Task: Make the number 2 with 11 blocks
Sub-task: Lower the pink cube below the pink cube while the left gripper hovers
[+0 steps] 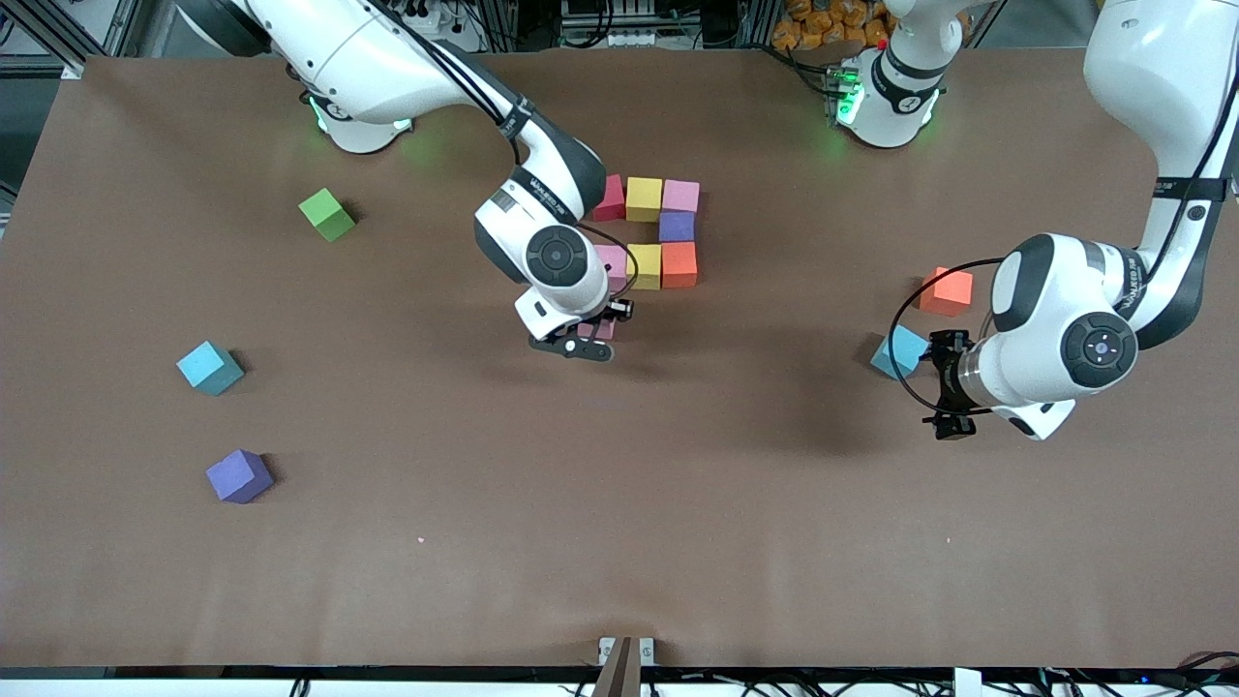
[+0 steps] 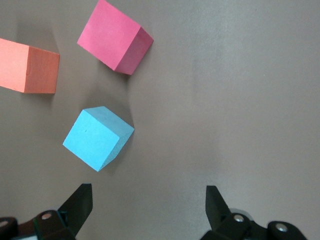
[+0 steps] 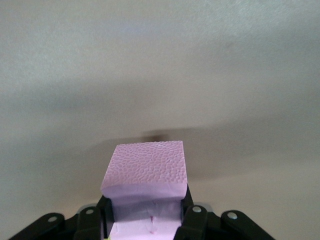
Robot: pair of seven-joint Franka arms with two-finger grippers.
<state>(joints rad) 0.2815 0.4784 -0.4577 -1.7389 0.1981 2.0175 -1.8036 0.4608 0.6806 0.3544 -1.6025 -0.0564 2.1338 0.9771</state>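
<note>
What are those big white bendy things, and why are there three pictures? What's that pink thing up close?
The white things are two robot arms at a brown table. Each ends in a claw with two fingers. The big picture comes from a camera high above, facing the robots. The other two come from small cameras on the arms' wrists.

Foam blocks lie on the table. Some sit together in the middle, starting a number 2. Others lie loose, like a purple block and a green cube.

The right claw is shut on a pink block, beside the group. That is the pink thing up close.

The left claw is open, above the table near a light blue block, and holds nothing.
</note>
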